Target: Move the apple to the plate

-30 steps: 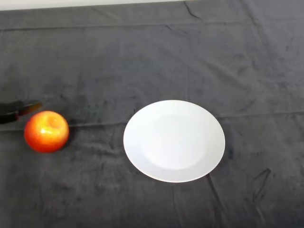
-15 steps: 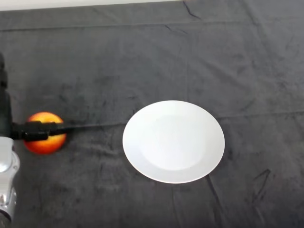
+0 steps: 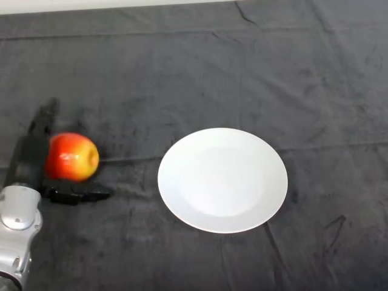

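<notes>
A robot's black left hand [image 3: 30,159] closes around a red and yellow apple [image 3: 71,157] near the left edge of a table draped in dark cloth [image 3: 242,66]. The hand comes up from the lower left on a silver-grey arm [image 3: 17,233], whose rounded wrist sits just below and behind the fruit. One finger [image 3: 42,119] reaches up along the apple's far left side, while the thumb [image 3: 79,195] lies stretched out beneath the fruit on the near side, pointing right. The apple sits in the crook between them, but the hand is still closing and has not yet gripped it. From this view it cannot be told whether the fruit still rests on the cloth or has left it.

To the hand's right, well apart from the apple and with a stretch of bare cloth between, lies a round white plate [image 3: 182,200]. It rests flat on the table, a little nearer the robot than the apple, and carries nothing. The cloth shows soft creases running across it, one of them passing from the apple's side toward the plate's upper rim. A pale strip [image 3: 91,5] shows along the far edge, beyond the cloth.
</notes>
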Controlling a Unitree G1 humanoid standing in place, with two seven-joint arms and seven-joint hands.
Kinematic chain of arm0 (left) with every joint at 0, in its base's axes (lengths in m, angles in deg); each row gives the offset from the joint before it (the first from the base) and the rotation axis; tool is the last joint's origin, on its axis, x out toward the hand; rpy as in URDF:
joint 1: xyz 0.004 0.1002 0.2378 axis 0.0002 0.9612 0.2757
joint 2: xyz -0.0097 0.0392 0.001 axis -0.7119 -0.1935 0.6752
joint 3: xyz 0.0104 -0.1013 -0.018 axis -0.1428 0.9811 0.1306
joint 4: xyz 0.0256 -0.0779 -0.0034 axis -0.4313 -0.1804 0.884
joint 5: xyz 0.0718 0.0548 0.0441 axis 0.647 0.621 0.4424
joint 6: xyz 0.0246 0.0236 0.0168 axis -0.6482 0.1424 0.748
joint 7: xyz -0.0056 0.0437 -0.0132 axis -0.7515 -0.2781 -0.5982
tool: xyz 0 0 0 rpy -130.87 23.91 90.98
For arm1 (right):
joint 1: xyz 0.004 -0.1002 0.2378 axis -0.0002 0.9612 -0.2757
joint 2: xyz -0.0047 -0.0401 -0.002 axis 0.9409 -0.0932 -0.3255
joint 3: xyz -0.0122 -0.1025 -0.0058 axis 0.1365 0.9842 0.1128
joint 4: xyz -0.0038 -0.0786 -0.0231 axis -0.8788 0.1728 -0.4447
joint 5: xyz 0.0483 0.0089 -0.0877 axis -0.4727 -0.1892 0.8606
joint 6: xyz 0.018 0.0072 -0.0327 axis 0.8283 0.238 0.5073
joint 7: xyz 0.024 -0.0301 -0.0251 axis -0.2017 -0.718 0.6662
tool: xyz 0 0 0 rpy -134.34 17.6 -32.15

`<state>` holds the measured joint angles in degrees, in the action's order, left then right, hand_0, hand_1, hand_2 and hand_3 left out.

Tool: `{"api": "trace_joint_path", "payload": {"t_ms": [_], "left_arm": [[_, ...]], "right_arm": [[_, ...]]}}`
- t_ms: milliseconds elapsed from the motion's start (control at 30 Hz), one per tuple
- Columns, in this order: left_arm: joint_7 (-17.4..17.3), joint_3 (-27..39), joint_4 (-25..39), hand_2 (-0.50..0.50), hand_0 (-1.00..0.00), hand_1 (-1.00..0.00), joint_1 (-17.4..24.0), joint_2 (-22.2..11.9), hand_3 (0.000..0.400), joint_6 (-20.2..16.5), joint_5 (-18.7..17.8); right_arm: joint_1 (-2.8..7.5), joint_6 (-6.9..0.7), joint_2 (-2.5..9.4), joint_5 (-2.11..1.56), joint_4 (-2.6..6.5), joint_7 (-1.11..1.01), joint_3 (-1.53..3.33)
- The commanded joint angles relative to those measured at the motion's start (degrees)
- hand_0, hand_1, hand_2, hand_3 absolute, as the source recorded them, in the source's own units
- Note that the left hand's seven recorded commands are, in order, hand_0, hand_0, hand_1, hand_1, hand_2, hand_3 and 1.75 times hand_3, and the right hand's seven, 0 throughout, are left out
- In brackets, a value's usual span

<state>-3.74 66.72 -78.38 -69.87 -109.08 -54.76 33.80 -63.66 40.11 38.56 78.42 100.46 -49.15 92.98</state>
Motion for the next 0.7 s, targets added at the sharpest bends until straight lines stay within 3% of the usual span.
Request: {"api": "trace_joint_path", "payload": {"t_ms": [33, 267, 467, 700], "left_arm": [[-1.02, -1.79, 1.38, 0.00, -1.00, -1.00, 1.92, -3.89, 0.400, -1.62, 1.22], [-1.44, -3.07, 4.94, 0.00, -1.00, -1.00, 2.26, -4.08, 0.400, -3.89, 2.62], [-0.50, -4.49, 10.79, 0.00, -1.00, -1.00, 1.71, -2.22, 0.400, -7.40, 3.86], [0.34, -6.23, 17.84, 0.00, -1.00, -1.00, 1.69, -0.65, 0.400, -9.07, 4.93]], "right_arm": [[-2.57, 0.21, -1.06, -0.22, -1.88, -0.77, 0.60], [-2.57, 0.21, -1.06, -0.22, -1.89, -0.78, 0.60], [-2.58, 0.21, -1.06, -0.22, -1.89, -0.78, 0.60], [-2.58, 0.22, -1.06, -0.22, -1.90, -0.78, 0.59]]}}
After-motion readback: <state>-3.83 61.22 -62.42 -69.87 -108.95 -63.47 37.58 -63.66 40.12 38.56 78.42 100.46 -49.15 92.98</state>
